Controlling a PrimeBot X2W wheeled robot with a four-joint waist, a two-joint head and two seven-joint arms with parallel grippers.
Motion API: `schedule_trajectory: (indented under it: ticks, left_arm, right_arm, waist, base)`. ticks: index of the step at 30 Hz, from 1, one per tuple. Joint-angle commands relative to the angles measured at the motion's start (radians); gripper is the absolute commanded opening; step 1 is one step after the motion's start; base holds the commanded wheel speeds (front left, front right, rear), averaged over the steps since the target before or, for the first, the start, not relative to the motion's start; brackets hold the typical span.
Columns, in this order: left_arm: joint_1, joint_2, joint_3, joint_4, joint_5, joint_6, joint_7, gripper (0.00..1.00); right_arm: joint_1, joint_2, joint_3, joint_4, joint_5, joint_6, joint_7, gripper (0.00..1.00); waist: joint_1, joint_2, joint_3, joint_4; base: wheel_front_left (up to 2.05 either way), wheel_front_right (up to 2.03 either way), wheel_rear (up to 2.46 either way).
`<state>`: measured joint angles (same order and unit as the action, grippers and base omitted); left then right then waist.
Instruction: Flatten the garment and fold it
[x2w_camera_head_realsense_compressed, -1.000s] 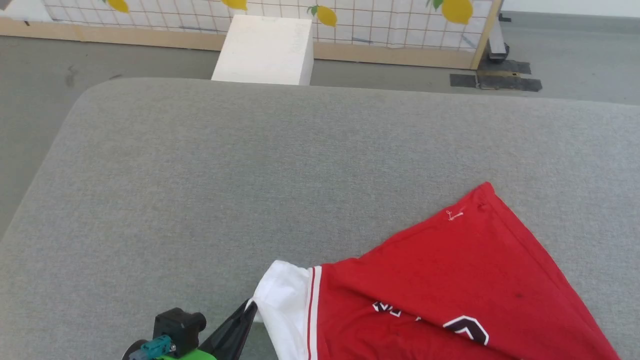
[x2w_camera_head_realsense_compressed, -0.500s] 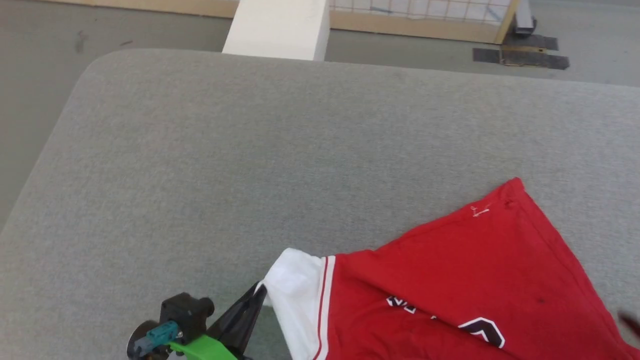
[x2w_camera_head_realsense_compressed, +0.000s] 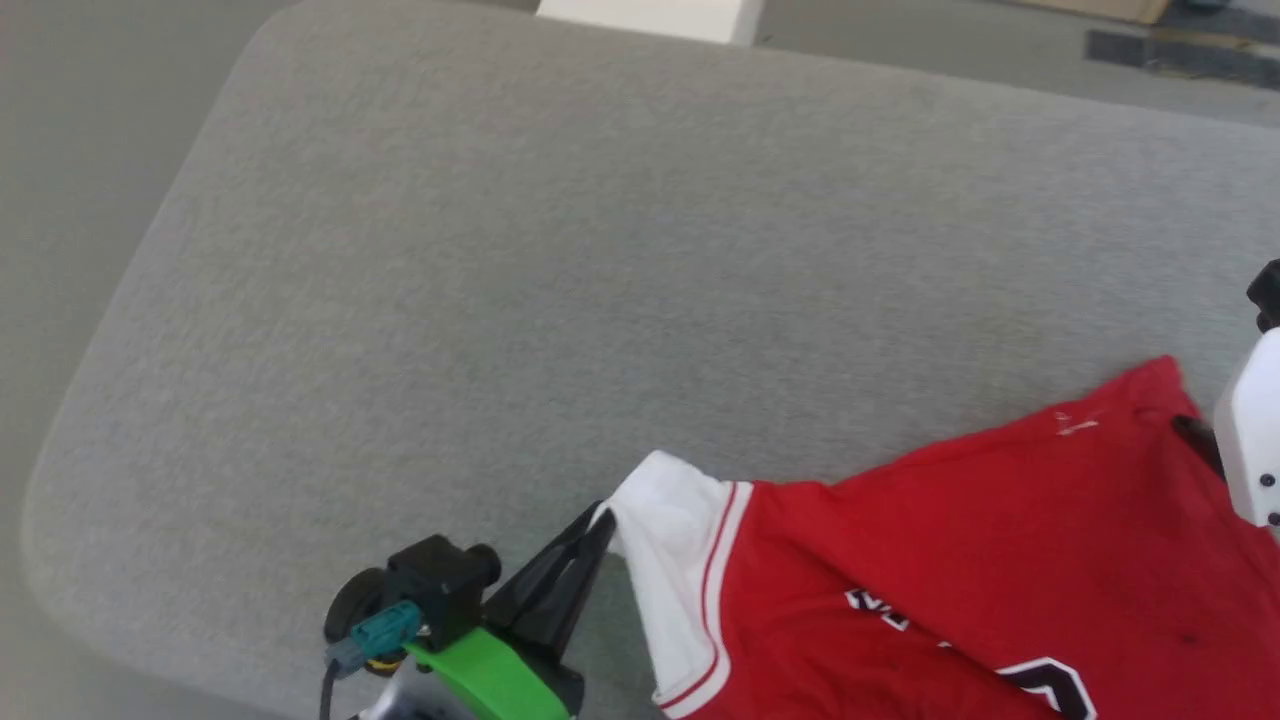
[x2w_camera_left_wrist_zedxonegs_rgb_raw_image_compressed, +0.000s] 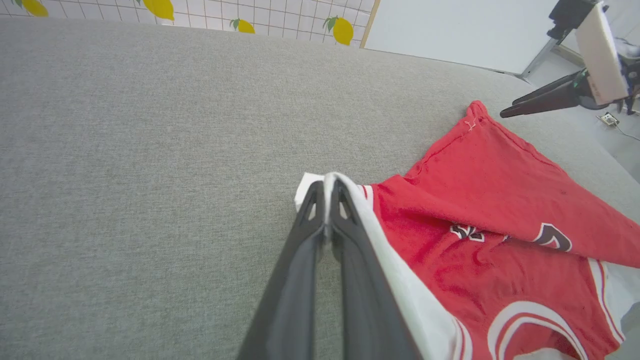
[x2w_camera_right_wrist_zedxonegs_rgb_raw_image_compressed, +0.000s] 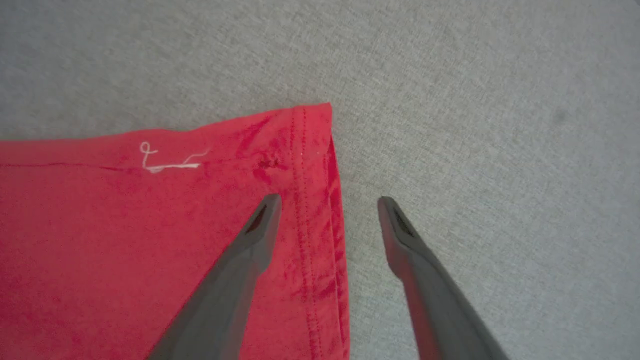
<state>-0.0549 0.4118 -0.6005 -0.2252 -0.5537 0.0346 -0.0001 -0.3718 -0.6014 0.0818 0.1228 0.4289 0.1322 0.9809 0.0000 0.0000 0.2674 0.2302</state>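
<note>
- My left end effector (x2w_camera_head_realsense_compressed: 603, 520) is clenched on the white sleeve edge of the red jersey T-shirt (x2w_camera_head_realsense_compressed: 950, 520).
- My right end effector (x2w_camera_right_wrist_zedxonegs_rgb_raw_image_compressed: 328, 199) is released, astride the hem corner.
- The grey fabric table (x2w_camera_head_realsense_compressed: 600, 250) is free leftward.

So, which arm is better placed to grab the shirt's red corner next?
Right. The right gripper has open jaws astride the hem near that corner; the left gripper is shut on the sleeve.

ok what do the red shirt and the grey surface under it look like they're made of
The garment looks like a soft, matte knit fabric: it creases loosely and shows stitched hems and a loose white thread. The grey surface seems to be woven upholstery cloth, matte and heathered, with a fine weave grain and rounded, padded-looking corners.
</note>
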Motion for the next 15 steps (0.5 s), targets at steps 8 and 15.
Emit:
schedule_trajectory:
  ticks: [8, 15]
  left_arm:
    - [-0.035, -0.033, -0.023, 0.004, 0.012, -0.004, -0.008, 0.0]
    - [-0.045, -0.037, -0.025, 0.013, 0.005, -0.007, -0.01, 0.0]
  right_arm:
    - [-0.059, -0.032, 0.092, 0.186, -0.021, -0.002, -0.013, 1.0]
    - [-0.022, -0.05, 0.184, 0.242, 0.04, -0.002, 0.007, 0.0]
  waist:
    - [0.0, 0.0, 0.08, 0.096]
    - [0.0, 0.0, 0.082, 0.1]
  base:
    - [0.0, 0.0, 0.0]
    - [0.0, 0.0, 0.0]
